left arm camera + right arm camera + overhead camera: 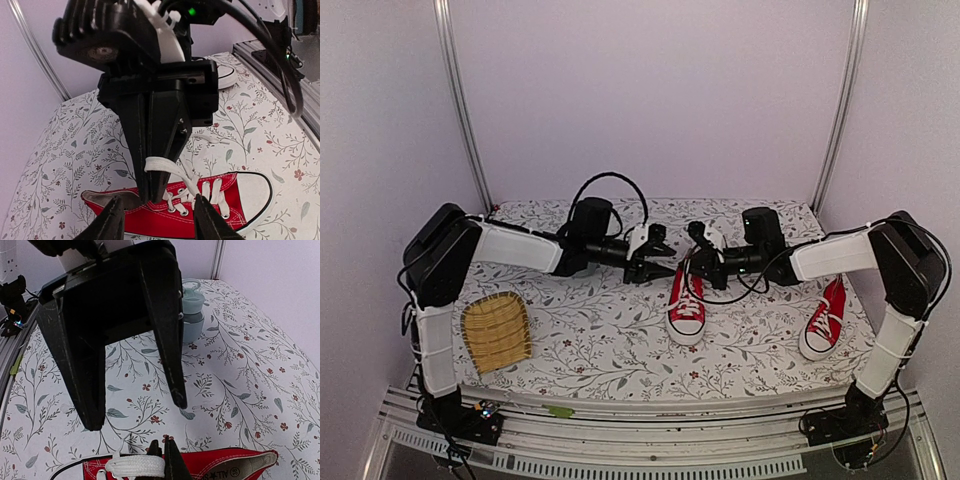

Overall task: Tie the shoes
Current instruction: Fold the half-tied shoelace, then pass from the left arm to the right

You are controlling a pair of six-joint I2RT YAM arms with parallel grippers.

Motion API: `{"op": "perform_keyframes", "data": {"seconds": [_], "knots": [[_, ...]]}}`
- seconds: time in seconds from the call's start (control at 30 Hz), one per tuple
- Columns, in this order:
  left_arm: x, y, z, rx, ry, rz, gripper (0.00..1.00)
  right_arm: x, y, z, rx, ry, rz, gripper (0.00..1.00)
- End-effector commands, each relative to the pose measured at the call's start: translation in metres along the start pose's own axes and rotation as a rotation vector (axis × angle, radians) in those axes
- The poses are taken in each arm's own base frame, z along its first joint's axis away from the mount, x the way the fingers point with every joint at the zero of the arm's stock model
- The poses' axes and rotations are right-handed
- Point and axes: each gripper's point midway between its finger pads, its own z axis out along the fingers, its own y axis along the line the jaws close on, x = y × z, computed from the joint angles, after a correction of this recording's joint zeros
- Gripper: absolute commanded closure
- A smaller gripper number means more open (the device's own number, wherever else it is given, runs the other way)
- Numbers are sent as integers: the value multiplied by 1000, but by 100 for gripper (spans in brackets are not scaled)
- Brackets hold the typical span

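One of the shoes (686, 308), red with white laces, lies mid-table with its toe toward the near edge. The other shoe (823, 320) lies at the right. My right gripper (690, 262) hangs over the middle shoe's heel end, shut on a white lace (137, 466) whose loop wraps its fingers (150, 170). In the right wrist view the right gripper (163, 449) pinches that lace just above the shoe (225, 467). My left gripper (665, 262) faces it from the left, open, tips close to the right gripper. The left gripper (160, 220) holds nothing, its fingers in the air beside the right gripper.
A woven bamboo mat (496, 333) lies at the near left of the floral tablecloth (600, 330). A pale blue-grey bottle (192, 310) stands beyond the left gripper (136, 414). Walls and metal posts close in the back and sides.
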Motion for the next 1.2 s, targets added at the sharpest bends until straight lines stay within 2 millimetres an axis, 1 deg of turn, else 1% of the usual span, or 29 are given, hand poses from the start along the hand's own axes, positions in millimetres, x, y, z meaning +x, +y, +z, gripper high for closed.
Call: {"op": "perform_keyframes", "data": {"seconds": [0.0, 0.07, 0.17, 0.23, 0.47, 0.57, 0.63, 0.67, 0.7, 0.73, 0.8, 0.83, 0.87, 0.9, 0.93, 0.97, 1.03, 1.1, 1.17], "knots": [[-13, 2, 12, -18, -50, -14, 52, -4, 2, 6, -40, -18, -21, 94], [-11, 0, 19, -28, -46, -13, 52, -4, 1, 7, -47, -17, -19, 93], [-12, -2, 26, -39, -49, -11, 56, -1, 3, 9, -56, -13, -24, 91], [-13, -2, 28, -44, -56, -29, 58, -1, 4, 10, -57, -10, -29, 90], [-5, -4, 27, -56, -27, -37, 70, -3, 7, 11, -64, -14, -47, 92], [-2, 1, 27, -88, -15, -27, 82, -6, 8, 12, -65, -17, -56, 93], [-3, 2, 26, -96, -18, -20, 93, -6, 8, 12, -65, -17, -57, 92], [-3, 2, 26, -96, -20, -17, 99, -6, 7, 12, -60, -15, -56, 91], [-4, 1, 26, -97, -22, -13, 100, -6, 6, 11, -49, -10, -53, 87], [-7, 1, 25, -102, -31, -8, 100, -6, 4, 9, -34, -1, -51, 80], [-10, 2, 20, -135, -56, -8, 100, -1, 1, 4, 10, 29, -54, 62], [-13, 3, 17, -162, -77, -10, 100, 3, -1, 0, 37, 47, -54, 55], [-15, 4, 14, -188, -100, -13, 100, 10, -1, -4, 62, 73, -52, 52], [-18, 5, 10, -214, -132, -16, 100, 10, -2, -9, 87, 86, -55, 49], [-20, 5, 6, -235, -162, -28, 100, 15, -1, -15, 106, 104, -48, 48], [-22, 5, 3, -254, -188, -41, 100, 13, 1, -21, 120, 106, -45, 46], [-27, 5, -2, -288, -232, -76, 100, 13, 7, -28, 123, 101, -19, 44], [-27, 4, -5, -340, -257, -88, 100, 11, 13, -28, 123, 87, 26, 42], [-27, -1, -4, -362, -268, -87, 100, 5, 21, -21, 133, 57, 68, 41]]}}
